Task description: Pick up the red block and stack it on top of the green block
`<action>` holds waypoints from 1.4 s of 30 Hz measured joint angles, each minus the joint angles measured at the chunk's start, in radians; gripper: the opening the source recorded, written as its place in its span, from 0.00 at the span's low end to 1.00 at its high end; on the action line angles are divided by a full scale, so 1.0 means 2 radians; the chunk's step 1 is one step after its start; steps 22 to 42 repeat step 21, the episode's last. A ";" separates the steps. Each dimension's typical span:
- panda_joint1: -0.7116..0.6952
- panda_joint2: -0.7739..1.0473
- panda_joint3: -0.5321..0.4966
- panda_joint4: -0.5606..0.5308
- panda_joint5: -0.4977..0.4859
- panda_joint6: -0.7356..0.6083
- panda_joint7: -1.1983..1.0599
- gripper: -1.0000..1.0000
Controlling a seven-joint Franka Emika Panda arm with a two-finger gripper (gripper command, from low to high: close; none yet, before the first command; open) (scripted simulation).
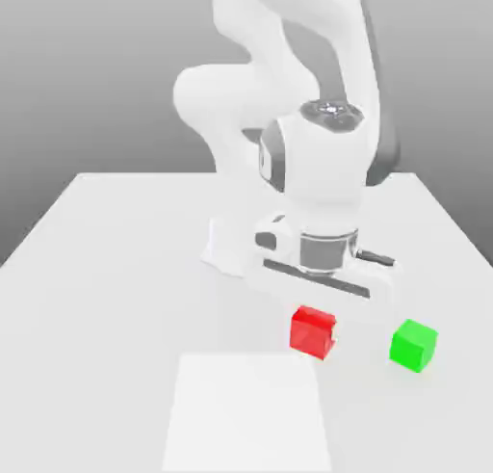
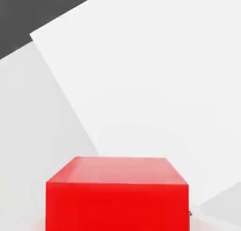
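Note:
The red block (image 1: 313, 329) is held above the white table (image 1: 116, 269), directly under the arm's hand. In the hand view the red block (image 2: 117, 195) sits very close and centred under the camera. My gripper (image 1: 318, 312) is around it and shut on its sides. The green block (image 1: 413, 345) stands on the table a short way toward the exterior view's right of the red one, apart from it and untouched.
A paler white rectangular patch (image 1: 248, 413) lies flat on the table in front of the red block; the same patch (image 2: 141, 84) spreads beyond the block in the hand view. The arm's base (image 1: 231, 245) stands behind the blocks.

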 joint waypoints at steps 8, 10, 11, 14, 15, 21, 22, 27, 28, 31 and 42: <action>0.078 -0.011 0.083 0.022 0.018 -0.030 0.132 0.00; 0.077 0.006 0.084 0.024 -0.001 -0.017 0.150 0.00; 0.074 0.015 0.083 0.025 -0.012 -0.008 0.159 0.00; 0.073 0.047 0.076 0.027 -0.052 0.018 0.188 0.00; 0.074 0.058 0.072 0.027 -0.067 0.027 0.199 0.00; 0.088 0.101 0.047 0.028 -0.126 0.063 0.240 1.00; 0.088 0.101 0.047 0.028 -0.126 0.063 0.240 1.00; 0.088 0.101 0.047 0.028 -0.126 0.063 0.240 1.00; 0.088 0.101 0.047 0.028 -0.126 0.063 0.240 1.00; 0.088 0.101 0.047 0.028 -0.126 0.063 0.240 1.00; 0.088 0.101 0.047 0.028 -0.126 0.063 0.240 1.00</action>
